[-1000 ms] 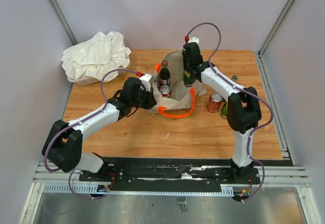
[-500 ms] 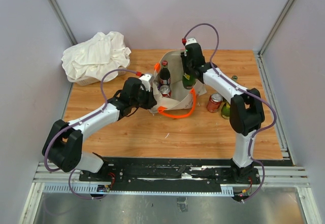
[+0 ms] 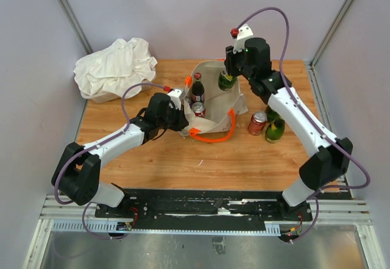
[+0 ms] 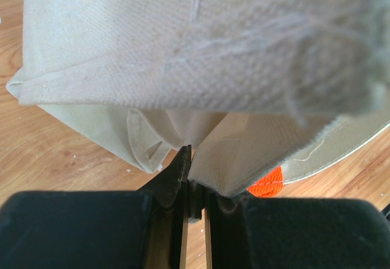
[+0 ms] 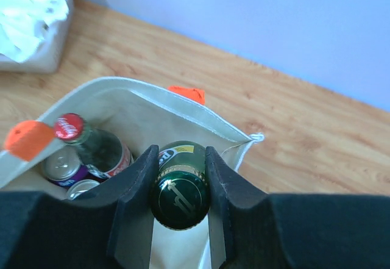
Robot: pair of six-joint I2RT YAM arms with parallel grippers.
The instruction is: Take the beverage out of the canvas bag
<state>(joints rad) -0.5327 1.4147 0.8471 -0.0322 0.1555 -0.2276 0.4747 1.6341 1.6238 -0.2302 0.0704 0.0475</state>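
You are midway through the pull, by my reading. Your right jaws are closed snugly on the neck of a green glass bottle [image 5: 180, 199], one black finger on each side just under its crown cap. From overhead, that bottle stands upright at the far right corner of the canvas bag [image 3: 210, 122], with its shoulder about level with the rim. Its lower part shows against the bag's inside, but you cannot tell whether the base has cleared the rim. Treat it as raised but not out.

Your left jaws are shut almost to nothing on a fold of the bag's near-left wall. That should hold the bag down on the tabletop [image 3: 183, 159] during the lift.

What is left, as I judge it, is to bring the bottle clear of the rim and set it down outside. A likely spot is near the red can [image 3: 258, 122] and the dark green bottle [image 3: 274, 130] standing just right of the bag. A cola bottle [image 5: 91, 144] with a red cap and two can tops [image 5: 61, 165] also show inside the bag, so more drinks may need taking out.

The bag is beige and boxy, with its mouth open and its soft walls sagging inward where you pinch it. Its weave is coarse and the hem is frayed. A bright orange loop handle [image 3: 213, 138] lies flopped on the tabletop at the near side.
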